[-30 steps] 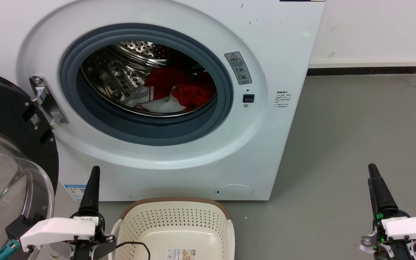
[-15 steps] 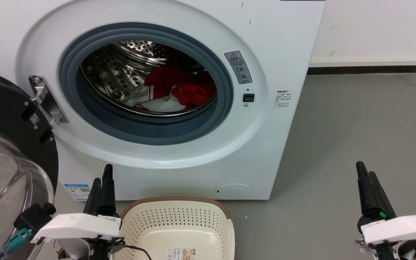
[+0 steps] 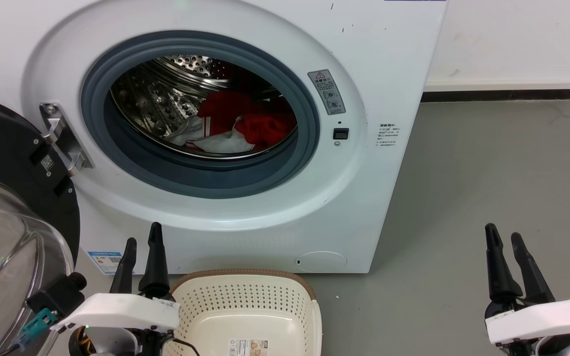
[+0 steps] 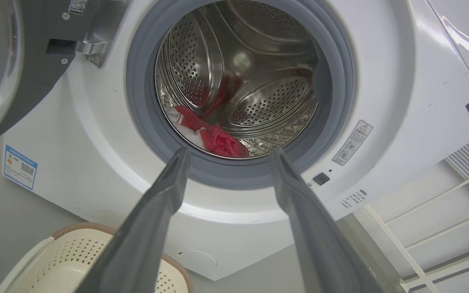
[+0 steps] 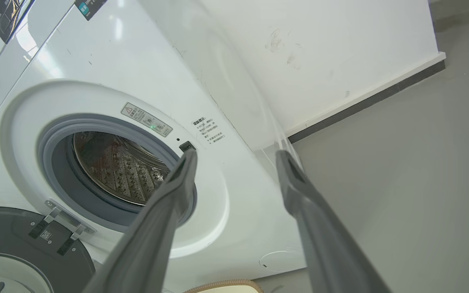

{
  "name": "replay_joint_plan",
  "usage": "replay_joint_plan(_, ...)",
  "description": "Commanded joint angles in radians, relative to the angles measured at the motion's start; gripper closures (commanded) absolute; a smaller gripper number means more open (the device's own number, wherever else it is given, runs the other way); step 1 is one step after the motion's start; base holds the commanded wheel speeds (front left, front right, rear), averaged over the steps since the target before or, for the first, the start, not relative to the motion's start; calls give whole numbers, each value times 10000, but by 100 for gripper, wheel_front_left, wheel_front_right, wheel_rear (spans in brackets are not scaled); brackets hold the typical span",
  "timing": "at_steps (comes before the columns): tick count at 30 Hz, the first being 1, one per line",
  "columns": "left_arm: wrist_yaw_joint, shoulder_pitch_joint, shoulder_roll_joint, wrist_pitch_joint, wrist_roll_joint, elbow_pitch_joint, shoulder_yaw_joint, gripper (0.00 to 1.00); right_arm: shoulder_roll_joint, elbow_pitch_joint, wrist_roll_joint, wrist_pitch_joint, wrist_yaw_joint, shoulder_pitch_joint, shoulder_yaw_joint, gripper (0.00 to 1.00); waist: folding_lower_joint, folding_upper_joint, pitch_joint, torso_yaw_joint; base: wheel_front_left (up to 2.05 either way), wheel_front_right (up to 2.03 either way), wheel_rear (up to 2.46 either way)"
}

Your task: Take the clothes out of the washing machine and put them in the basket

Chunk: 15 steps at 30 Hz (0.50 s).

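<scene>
The white washing machine stands with its porthole uncovered. Red and white clothes lie at the bottom of the steel drum, also seen in the left wrist view as clothes. The cream basket sits empty on the floor just in front of the machine, a paper label on its bottom. My left gripper is open beside the basket's left edge, low in front of the machine. In its own view the left gripper points at the porthole. My right gripper is open over bare floor, right of the machine.
The dark round glass door hangs open at the left, close to my left arm. Grey floor spreads to the right up to a white wall with a dark skirting. A white rack stands beside the machine.
Both grippers have stayed open. The left gripper has shifted right and slightly up toward the basket's edge. The right gripper has shifted a little to the left.
</scene>
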<state>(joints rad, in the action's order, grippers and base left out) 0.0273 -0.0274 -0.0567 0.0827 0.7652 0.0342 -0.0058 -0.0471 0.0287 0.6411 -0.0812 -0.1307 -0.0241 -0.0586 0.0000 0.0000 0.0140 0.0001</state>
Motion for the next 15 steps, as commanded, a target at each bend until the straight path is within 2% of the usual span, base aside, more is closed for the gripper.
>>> replay_joint_plan(1, 61, -50, -95, 110, -373, -215, -73, 0, -45, -257, -381, -116, 0, -1, 25, 0, 0, 0, 1, 0, 0, 0, 0)
replay_joint_plan(15, 86, 173, -158, 521, -1982, -552, -301, 0, -47, -757, -2028, -539, 0, -308, 94, 0, 0, 0, 20, 2, 0, 0, 0)
